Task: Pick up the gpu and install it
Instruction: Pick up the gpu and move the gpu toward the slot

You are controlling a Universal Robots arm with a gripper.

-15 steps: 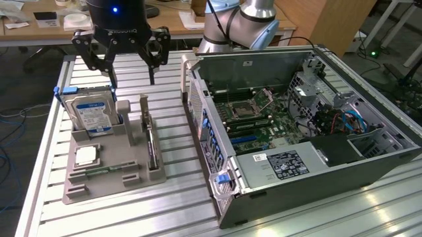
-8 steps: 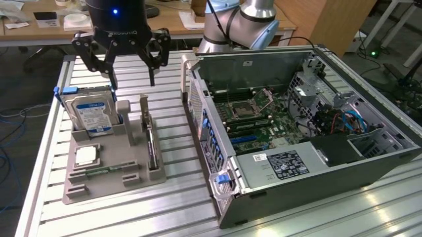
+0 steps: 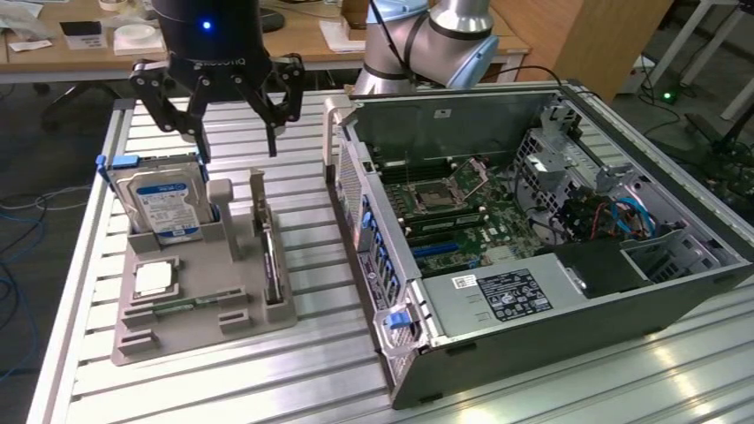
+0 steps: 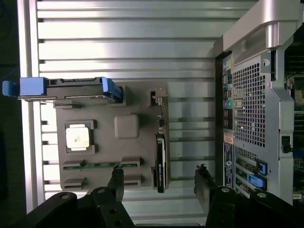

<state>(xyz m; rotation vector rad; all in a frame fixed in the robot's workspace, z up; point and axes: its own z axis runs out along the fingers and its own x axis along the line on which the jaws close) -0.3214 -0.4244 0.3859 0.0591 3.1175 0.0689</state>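
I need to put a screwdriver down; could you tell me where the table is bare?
Bare table slats run between the grey holder and the computer case, and past the holder's end nearest the exterior camera. The holder is crowded: hard drive, gpu, processor, with the open gripper above it.

Robotics lab, slotted aluminium bench [image 3: 236, 380], opened computer case [image 3: 460, 110], wooden desks [image 3: 295, 40]

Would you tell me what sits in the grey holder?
Hard drive and gpu stand upright; CPU lies flat, and memory stick sits on its long edge. The holder hides the upright pair's lower edges.
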